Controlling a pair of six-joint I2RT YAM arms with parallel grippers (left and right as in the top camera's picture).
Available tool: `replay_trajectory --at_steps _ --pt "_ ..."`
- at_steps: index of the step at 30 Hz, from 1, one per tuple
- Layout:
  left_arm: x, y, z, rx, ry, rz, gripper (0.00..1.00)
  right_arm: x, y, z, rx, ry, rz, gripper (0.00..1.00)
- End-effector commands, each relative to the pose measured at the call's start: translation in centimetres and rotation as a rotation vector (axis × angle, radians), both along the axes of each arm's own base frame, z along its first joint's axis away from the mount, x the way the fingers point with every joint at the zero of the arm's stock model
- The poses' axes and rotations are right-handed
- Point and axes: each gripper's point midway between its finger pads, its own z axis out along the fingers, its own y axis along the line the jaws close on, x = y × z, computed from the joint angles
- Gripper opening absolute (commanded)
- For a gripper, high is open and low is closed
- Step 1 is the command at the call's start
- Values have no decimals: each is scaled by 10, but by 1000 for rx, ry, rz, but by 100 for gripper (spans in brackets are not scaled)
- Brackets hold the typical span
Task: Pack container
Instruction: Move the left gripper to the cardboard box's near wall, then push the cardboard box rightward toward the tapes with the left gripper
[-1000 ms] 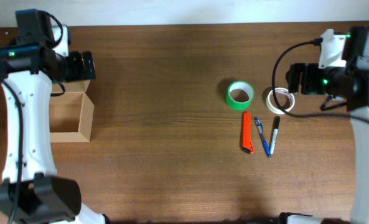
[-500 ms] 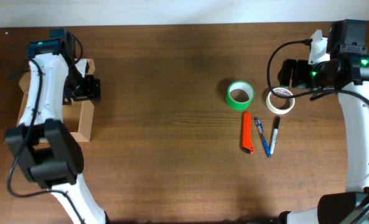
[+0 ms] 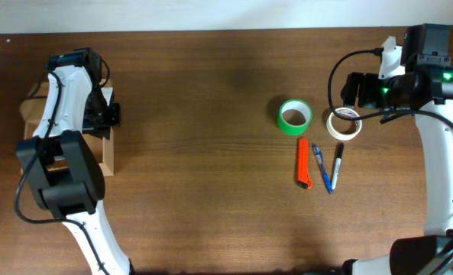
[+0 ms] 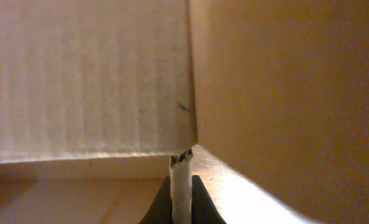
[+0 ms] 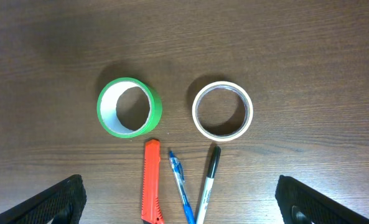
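Step in hand, my read: left side has just gripped the box [image 3: 108, 153] to shift it, and I can't see anything packed yet. The box sits at the far left of the bench [image 3: 211, 198], mostly under the left arm [image 3: 58, 126], so its inside is hidden from overhead. Left jaws are clamped on a thin cardboard edge, the sheet pinched between both fingers [image 4: 162, 206]; wall or flap, can't tell. Right jaws are wide apart and empty, hovering over the loose items: green tape [image 3: 294, 116], white tape [image 3: 344, 124] just beside it, then cutter [image 3: 303, 163], pen [image 3: 321, 168] and marker [image 3: 338, 164] in a row below, all well apart from the box. Next move probably calls for the left arm to move the box toward the back of the table.
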Motion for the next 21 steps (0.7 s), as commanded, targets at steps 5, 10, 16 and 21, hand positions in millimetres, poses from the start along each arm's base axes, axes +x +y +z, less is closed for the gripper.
replay_trajectory --at_steps 5,10,16,21 --pt "1 1 5 16 6 42 2 3 -1 7 13 -22 -9 99" --pt "22 -20 50 1 -80 30 2 5 -3 9 8 -32 -13 99" --pt "55 -75 135 -82 -313 19 2 -3 -49 20 -37 -27 -228 99" --pt "64 -153 188 -198 -478 -35 2 -22 -98 31 -38 -23 -365 99"
